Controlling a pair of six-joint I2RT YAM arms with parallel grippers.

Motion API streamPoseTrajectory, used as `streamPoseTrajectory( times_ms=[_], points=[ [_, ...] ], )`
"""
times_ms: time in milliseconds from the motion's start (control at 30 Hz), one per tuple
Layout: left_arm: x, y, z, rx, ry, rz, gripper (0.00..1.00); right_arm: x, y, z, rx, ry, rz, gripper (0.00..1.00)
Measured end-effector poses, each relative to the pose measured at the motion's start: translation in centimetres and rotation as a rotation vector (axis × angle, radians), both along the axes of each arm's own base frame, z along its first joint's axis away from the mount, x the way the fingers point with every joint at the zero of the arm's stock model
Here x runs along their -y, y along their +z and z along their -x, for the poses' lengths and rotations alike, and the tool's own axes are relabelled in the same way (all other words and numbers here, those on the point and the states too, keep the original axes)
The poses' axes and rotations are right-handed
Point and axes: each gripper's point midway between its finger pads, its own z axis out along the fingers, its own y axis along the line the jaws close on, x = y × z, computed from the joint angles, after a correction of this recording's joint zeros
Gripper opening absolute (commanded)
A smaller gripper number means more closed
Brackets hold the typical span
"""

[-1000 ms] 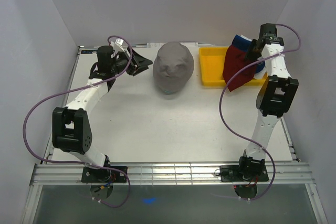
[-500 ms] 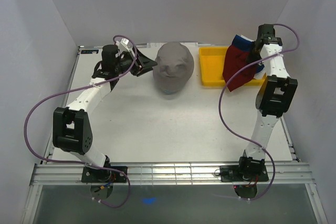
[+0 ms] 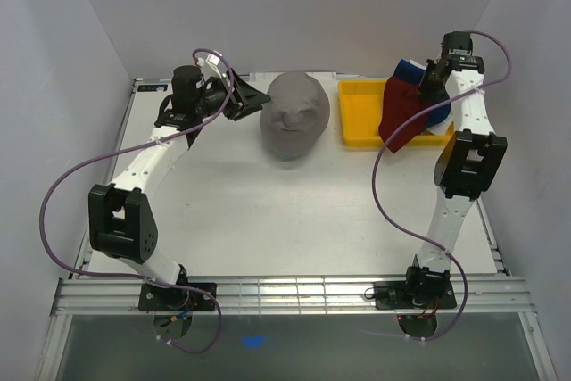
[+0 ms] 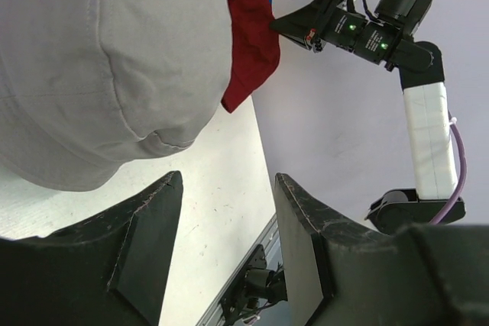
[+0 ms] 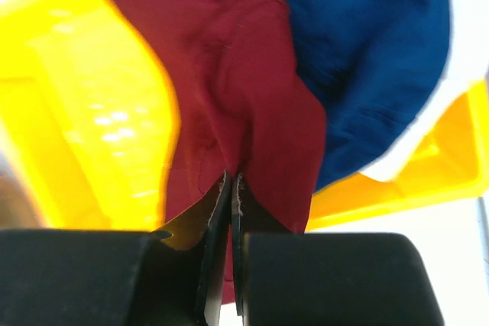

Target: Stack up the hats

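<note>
Top external view gives you the tally: only the grey hat (image 3: pixel 294 116) stands as a mound at the far middle of the table (image 3: pixel 268 211), and you cannot see what it sits on or whether another hat is already under it. The red hat (image 3: pixel 401 113) and the blue hat (image 3: pixel 412 69) are in the yellow tray (image 3: pixel 357 113) at the far right, the red one draped over the tray's right part with the blue one behind it. Your right gripper (image 5: pixel 231 188) has its jaws pressed together on a fold of the red hat, so I judge the pick of that hat begun but the carry to the mound not yet done, and the blue one left after it. Your left gripper (image 4: pixel 228 181) has its jaws apart and holds nothing, just left of the grey hat. How much cloth the right jaws have is hard to make out, since the jaws hide part of the fold in that wrist view. A white strip shows under the blue hat there; you cannot tell whether it is lining or another hat.
</note>
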Motion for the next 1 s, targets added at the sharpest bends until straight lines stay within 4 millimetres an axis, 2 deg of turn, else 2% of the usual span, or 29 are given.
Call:
streamPoseTrajectory(
  times_ms=[167, 300, 433, 633, 733, 800, 1000],
  points=[
    [0.7, 1.8, 0.0, 0.041, -0.014, 0.013, 0.62, -2.8, 5.5, -0.4, 0.129, 0.059, -0.130, 0.08],
    [1.6, 2.6, 0.4, 0.055, -0.032, 0.024, 0.63, -5.2, 11.3, 0.2, 0.259, 0.113, -0.237, 0.08],
    [3.0, 3.5, 0.9, 0.070, -0.052, 0.047, 0.65, -7.5, 18.0, 1.6, 0.409, 0.169, -0.340, 0.08],
    [5.2, 5.3, 1.6, 0.092, -0.071, 0.112, 0.68, -10.2, 26.0, 4.8, 0.577, 0.249, -0.471, 0.08],
    [7.1, 6.0, 1.8, 0.099, -0.087, 0.142, 0.70, -11.4, 28.4, 6.3, 0.624, 0.290, -0.533, 0.08],
    [8.6, 6.3, 2.2, 0.101, -0.107, 0.160, 0.70, -12.0, 29.3, 7.1, 0.640, 0.311, -0.567, 0.08],
    [12.9, 7.0, 3.6, 0.093, -0.165, 0.213, 0.70, -13.6, 30.0, 8.9, 0.630, 0.357, -0.683, 0.08]
  ],
)
